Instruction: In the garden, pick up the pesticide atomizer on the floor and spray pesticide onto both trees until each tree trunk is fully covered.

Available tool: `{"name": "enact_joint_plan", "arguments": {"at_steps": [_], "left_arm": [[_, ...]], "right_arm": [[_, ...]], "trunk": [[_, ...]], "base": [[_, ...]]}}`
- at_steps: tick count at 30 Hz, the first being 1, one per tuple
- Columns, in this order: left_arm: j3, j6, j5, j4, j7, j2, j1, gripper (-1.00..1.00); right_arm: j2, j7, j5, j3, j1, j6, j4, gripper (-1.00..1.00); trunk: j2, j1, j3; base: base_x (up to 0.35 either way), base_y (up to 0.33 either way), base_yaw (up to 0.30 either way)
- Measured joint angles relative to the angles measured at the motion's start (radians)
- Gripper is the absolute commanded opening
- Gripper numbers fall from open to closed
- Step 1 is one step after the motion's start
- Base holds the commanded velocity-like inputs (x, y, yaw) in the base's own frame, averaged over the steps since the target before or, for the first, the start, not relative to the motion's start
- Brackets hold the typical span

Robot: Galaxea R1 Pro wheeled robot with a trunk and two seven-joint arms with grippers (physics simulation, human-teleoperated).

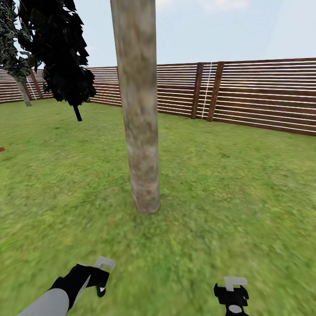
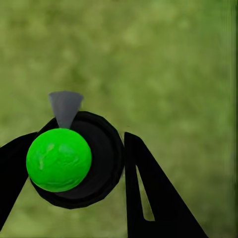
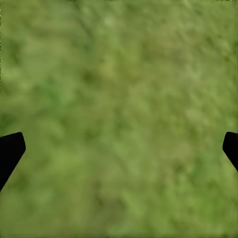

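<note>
The thick pale beige-grey mottled tree trunk point(image 1: 139, 109) looked matt and fairly smooth, its bark blotched with brownish patches. The wide green lawn point(image 1: 245, 188) had a soft, rough, mossy texture. The brown horizontal-slat fence point(image 1: 263, 94) read as dull stained wood. In the left wrist view, the left tool point(image 2: 74, 168) had flat matt black fingers point(image 2: 158, 198) closed around a round black object point(image 2: 106, 158) bearing a glossy, bright green plastic-like ball point(image 2: 58, 159) and a dull grey cone-shaped tip point(image 2: 65, 106). The right tool's point(image 3: 119, 148) black fingertips point(image 3: 9, 148) looked equally matt.
</note>
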State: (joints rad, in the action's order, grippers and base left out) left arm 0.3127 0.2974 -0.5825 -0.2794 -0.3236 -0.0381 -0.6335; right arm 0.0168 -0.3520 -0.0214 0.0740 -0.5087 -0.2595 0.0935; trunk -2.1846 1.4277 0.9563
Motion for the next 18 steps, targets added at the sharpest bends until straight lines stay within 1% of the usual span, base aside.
{"name": "enact_joint_plan", "arguments": {"at_steps": [3, 7, 8, 10, 11, 13, 14, 16, 18], "left_arm": [[0.005, 0.003, 0.006, -0.017, 0.0, 0.003, -0.001, -1.0], [0.014, 0.003, 0.008, -0.043, 0.003, 0.004, -0.001, -1.0], [0.015, 0.003, 0.009, -0.049, 0.003, 0.004, -0.001, -1.0], [0.015, 0.003, 0.011, -0.061, 0.003, 0.008, -0.001, -1.0], [0.015, 0.003, 0.011, -0.068, 0.004, 0.011, -0.001, -1.0], [0.015, 0.003, 0.01, -0.086, 0.025, 0.025, -0.001, -1.0], [0.015, 0.003, 0.01, -0.092, 0.054, 0.031, -0.001, -1.0], [0.015, 0.004, 0.012, -0.096, 0.096, 0.035, -0.002, -1.0], [0.015, 0.004, 0.012, -0.096, 0.108, 0.037, -0.003, -1.0]], "right_arm": [[0.0, -0.001, 0.001, 0.0, 0.0, -0.009, -0.002, 1.0], [0.003, 0.005, 0.002, -0.001, 0.0, -0.009, -0.002, 1.0], [0.005, 0.023, 0.002, -0.001, 0.0, -0.009, -0.002, 1.0], [0.014, 0.117, 0.006, -0.004, 0.0, -0.007, -0.002, 1.0], [0.019, 0.143, 0.013, -0.005, 0.0, -0.007, -0.002, 1.0], [0.026, 0.173, 0.035, -0.005, 0.0, -0.006, -0.002, 1.0], [0.028, 0.18, 0.043, -0.005, 0.0, -0.006, -0.002, 1.0], [0.029, 0.184, 0.049, -0.005, 0.0, -0.005, -0.002, 1.0], [0.03, 0.186, 0.051, -0.005, 0.0, -0.005, -0.002, 1.0]], "trunk": [[0.0, 0.0, 0.0], [0.0, 0.0, 0.0], [0.0, -0.001, 0.0], [0.0, -0.001, 0.0], [0.0, -0.001, 0.0], [0.0, 0.0, 0.0], [0.0, 0.0, 0.0], [0.0, 0.0, 0.0], [0.0, 0.0, 0.0]], "base": [[0.042, -0.005, 0.0], [0.242, -0.071, 0.0], [0.286, -0.118, 0.0], [0.277, -0.144, 0.0], [0.253, -0.171, 0.0], [0.239, -0.187, 0.0], [0.229, -0.197, 0.0], [0.224, -0.201, -0.061], [0.153, -0.229, -0.201]]}}
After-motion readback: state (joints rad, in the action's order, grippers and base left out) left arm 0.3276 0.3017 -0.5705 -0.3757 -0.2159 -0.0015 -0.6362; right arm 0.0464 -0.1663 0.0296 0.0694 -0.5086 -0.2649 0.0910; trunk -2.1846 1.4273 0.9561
